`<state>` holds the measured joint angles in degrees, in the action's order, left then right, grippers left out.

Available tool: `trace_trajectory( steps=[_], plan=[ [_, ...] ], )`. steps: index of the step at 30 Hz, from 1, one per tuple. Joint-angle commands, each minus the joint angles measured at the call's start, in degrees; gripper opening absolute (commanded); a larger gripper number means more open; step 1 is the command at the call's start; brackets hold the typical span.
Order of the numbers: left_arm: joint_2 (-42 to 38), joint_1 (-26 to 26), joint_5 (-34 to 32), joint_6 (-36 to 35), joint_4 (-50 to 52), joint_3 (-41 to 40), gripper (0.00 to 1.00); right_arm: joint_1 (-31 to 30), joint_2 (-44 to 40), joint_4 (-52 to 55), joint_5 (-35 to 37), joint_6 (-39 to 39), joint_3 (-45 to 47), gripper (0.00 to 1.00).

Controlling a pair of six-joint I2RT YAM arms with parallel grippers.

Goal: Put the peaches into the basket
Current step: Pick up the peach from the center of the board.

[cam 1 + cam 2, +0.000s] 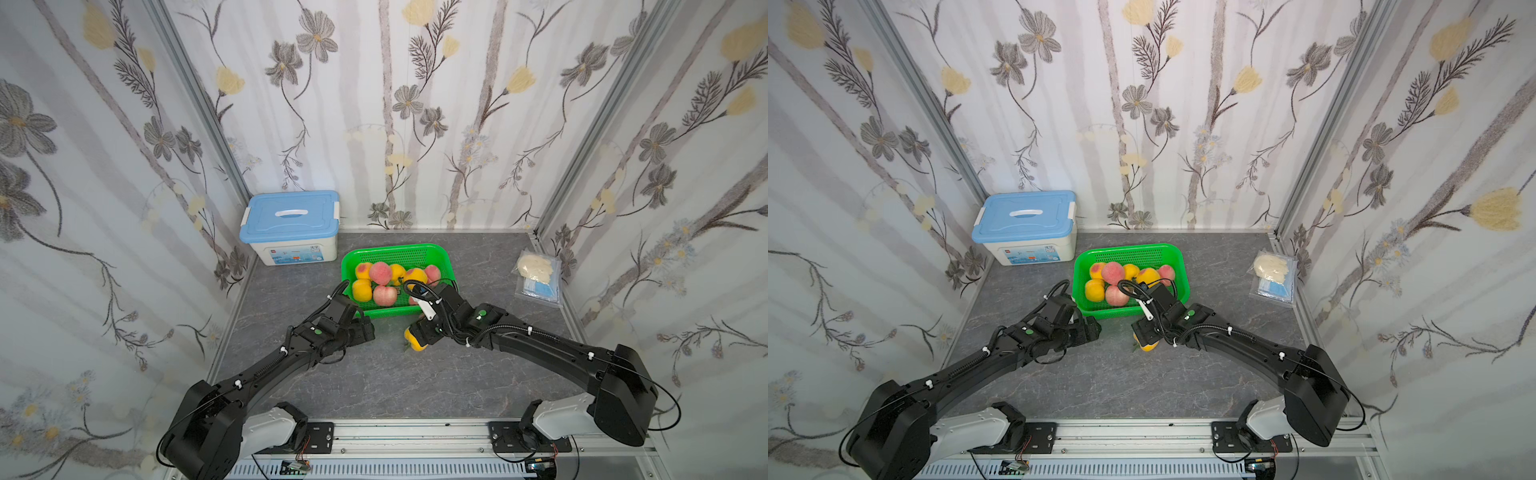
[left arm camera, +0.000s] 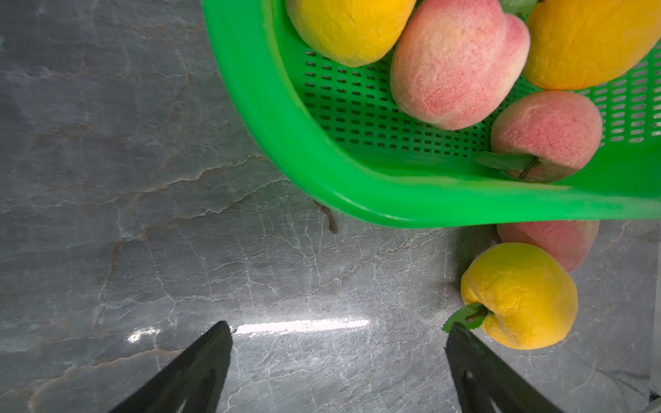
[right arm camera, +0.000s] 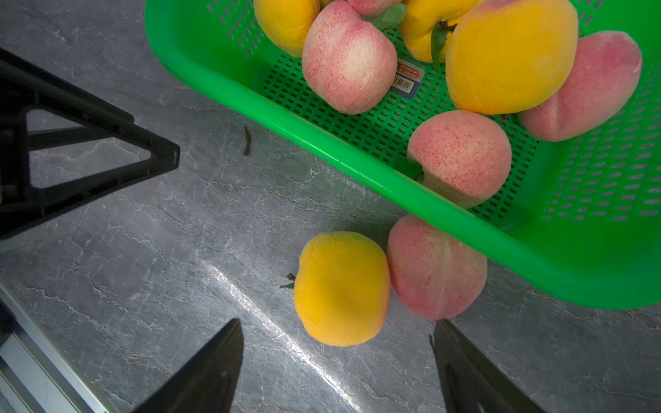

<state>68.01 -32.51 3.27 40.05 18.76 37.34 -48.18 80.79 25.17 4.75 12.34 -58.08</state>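
The green basket (image 1: 392, 248) is seen in both top views near the middle of the grey marbled desk (image 1: 374, 374). Most of the peaches (image 1: 380, 272), pink and yellow mixed, are heaped inside it. Two are left outside, at about 5 o'clock from the basket's centre. A pink peach (image 3: 434, 268) is tucked against the near wall under the rolled rim, and a yellow peach (image 3: 341, 286) is pressed against its side.

The right tool (image 3: 338, 321) is held low over the yellow peach. Its jaws are parted wider than the fruit and nothing is gripped. The left tool (image 2: 338, 325) is held at about 7 o'clock from the basket, above bare desk. Its jaws are spread wide and it is empty.

A blue-lidded storage box (image 1: 291, 224) is placed at 10 o'clock from the basket, and a plastic bag (image 1: 538, 276) at 3 o'clock.
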Motion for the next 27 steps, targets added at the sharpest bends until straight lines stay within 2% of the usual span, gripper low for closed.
trace_trajectory(
  steps=[1,27],
  plan=[
    [0.50,-0.18,0.07,0.90,-1.36,-0.01,0.96,-0.33,0.22,-1.26,2.41,-0.33,0.58,0.84],
    [2.48,-1.22,0.40,0.82,-0.92,1.65,0.96,-2.62,8.01,-1.79,3.71,-0.12,-0.84,0.83]
  ],
)
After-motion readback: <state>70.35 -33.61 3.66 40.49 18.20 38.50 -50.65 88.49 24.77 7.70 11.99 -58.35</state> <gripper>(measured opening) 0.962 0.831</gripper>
